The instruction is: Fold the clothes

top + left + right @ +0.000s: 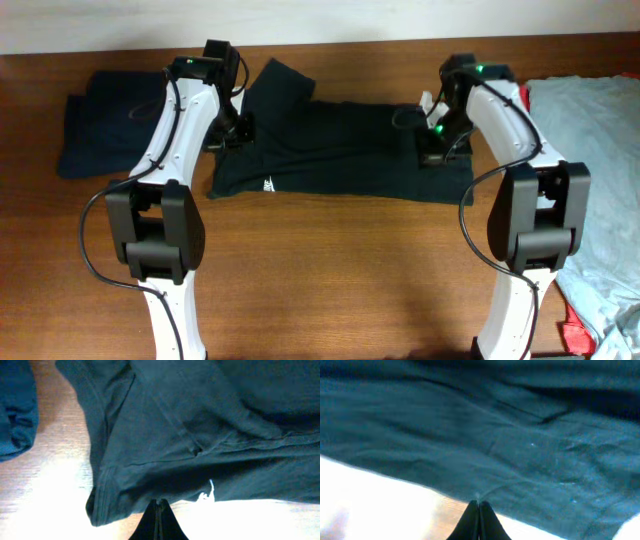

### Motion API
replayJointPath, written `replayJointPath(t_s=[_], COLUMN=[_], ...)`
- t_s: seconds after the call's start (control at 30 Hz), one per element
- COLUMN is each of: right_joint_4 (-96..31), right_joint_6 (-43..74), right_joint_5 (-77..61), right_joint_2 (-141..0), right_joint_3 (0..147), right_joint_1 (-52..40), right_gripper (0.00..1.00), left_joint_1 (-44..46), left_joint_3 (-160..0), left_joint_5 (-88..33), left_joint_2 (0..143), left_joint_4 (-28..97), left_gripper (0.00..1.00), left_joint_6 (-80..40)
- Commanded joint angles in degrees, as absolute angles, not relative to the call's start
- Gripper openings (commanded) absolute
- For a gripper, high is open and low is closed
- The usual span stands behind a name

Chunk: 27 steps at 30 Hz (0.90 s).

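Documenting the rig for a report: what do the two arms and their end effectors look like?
The left arm and right arm have white links, blocky black joints, loose black cables and a green light near the wrist. The left end effector and right end effector have dark fingers tapering to a point.

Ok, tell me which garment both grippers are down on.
The black T-shirt with the white mark, mid-table; the navy one lies far left, the grey-blue one far right.

I see the black T-shirt [350, 150] as soft, matt cloth, faintly creased. My table [340, 270] is smooth brown wood with a slight sheen. The fingers [149, 527] look matt black.
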State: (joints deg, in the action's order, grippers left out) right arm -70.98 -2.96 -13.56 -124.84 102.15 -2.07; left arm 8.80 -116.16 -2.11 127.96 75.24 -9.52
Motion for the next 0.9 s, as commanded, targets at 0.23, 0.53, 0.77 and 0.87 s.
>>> replayJointPath(t_s=[0.23,0.53,0.77,0.87], right_joint_4=[-57.8,-61.0,-60.8,-61.0], right_joint_6=[1.2,5.5,6.5,6.5], right_joint_5=[-8.7,-4.6,-2.9,-2.9], right_joint_2=[-123.4,-123.4,-123.4,-123.4], right_joint_3=[90.0,88.8,88.3,88.3], right_joint_1=[-1.9,-1.8,-1.8,-1.8], right_gripper=[0.04,0.04,0.04,0.04], left_joint_1=[8.6,8.6,8.6,8.6], left_joint_3=[-110.2,-105.5,-97.8,-95.3], left_joint_5=[4.8,4.8,4.8,4.8], left_joint_2=[131.2,131.5,131.5,131.5], left_joint_4=[68.8,68.1,62.3,60.9], left_gripper=[0.01,0.01,0.01,0.01], left_joint_6=[-14.3,-15.0,-15.8,-15.9])
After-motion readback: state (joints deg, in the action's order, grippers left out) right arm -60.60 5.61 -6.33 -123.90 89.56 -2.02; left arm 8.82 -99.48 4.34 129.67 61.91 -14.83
